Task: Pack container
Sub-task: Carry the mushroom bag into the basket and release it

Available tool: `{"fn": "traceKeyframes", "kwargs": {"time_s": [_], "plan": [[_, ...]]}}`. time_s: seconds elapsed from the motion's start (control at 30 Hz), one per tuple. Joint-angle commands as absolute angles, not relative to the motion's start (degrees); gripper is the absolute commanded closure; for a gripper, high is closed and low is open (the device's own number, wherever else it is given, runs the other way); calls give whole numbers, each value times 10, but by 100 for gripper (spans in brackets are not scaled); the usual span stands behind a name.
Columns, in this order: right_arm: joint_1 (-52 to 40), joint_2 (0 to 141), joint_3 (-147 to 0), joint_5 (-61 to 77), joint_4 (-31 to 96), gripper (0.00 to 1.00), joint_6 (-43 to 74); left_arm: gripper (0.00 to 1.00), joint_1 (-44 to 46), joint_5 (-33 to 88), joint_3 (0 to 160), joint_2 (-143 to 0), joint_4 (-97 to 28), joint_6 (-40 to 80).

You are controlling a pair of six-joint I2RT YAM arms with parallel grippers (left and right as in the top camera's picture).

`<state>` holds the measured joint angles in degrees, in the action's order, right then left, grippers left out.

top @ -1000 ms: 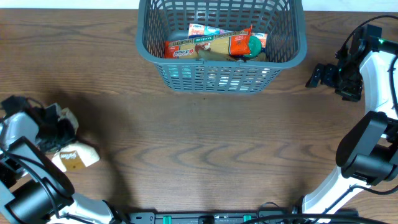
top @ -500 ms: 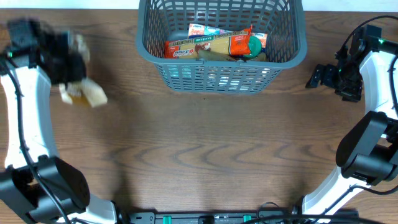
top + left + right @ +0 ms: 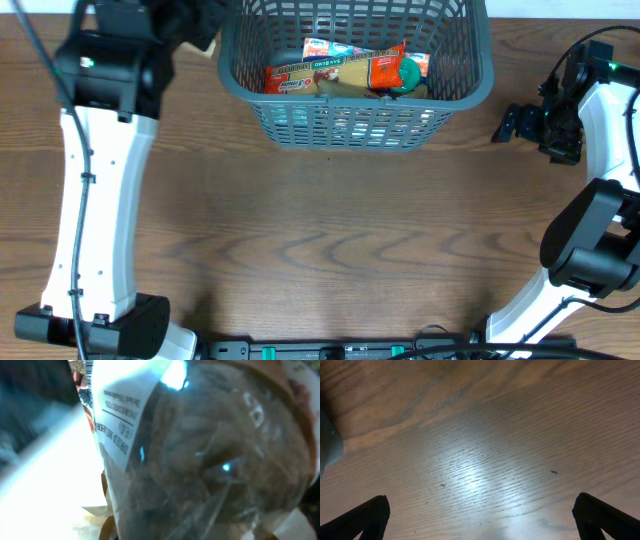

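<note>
By the container's (image 3: 355, 125) far left corner, left claw (image 3: 200, 20) clenches a light, slippery-looking packet (image 3: 200, 460), best pinched by its seam; right claw (image 3: 480, 505) gapes.

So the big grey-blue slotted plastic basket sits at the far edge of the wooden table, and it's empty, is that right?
Not quite. The grey-blue slotted plastic basket does sit at the far edge of the wooden table, but it is not empty: the overhead view shows several colourful food packets lying inside it.

container (image 3: 355, 125): grey-blue lattice; table (image 3: 330, 240): brown woodgrain; bag (image 3: 210, 460): clear, white label
</note>
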<state>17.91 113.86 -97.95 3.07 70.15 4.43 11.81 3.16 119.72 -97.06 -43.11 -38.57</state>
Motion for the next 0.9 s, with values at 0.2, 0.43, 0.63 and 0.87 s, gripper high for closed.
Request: {"fn": "traceKeyframes", "kwargs": {"time_s": [0.2, 0.43, 0.63, 0.87], "plan": [[176, 1136, -978, 33, 707, 1, 41, 95, 192, 83, 1205, -1021, -397, -721], [176, 1136, -978, 33, 708, 1, 42, 94, 209, 93, 1204, -1111, -401, -722], [176, 1136, -978, 33, 714, 1, 42, 94, 210, 93, 1202, -1165, -447, -722], [176, 1136, -978, 33, 716, 1, 46, 94, 210, 92, 1202, -1177, -568, -688]]}}
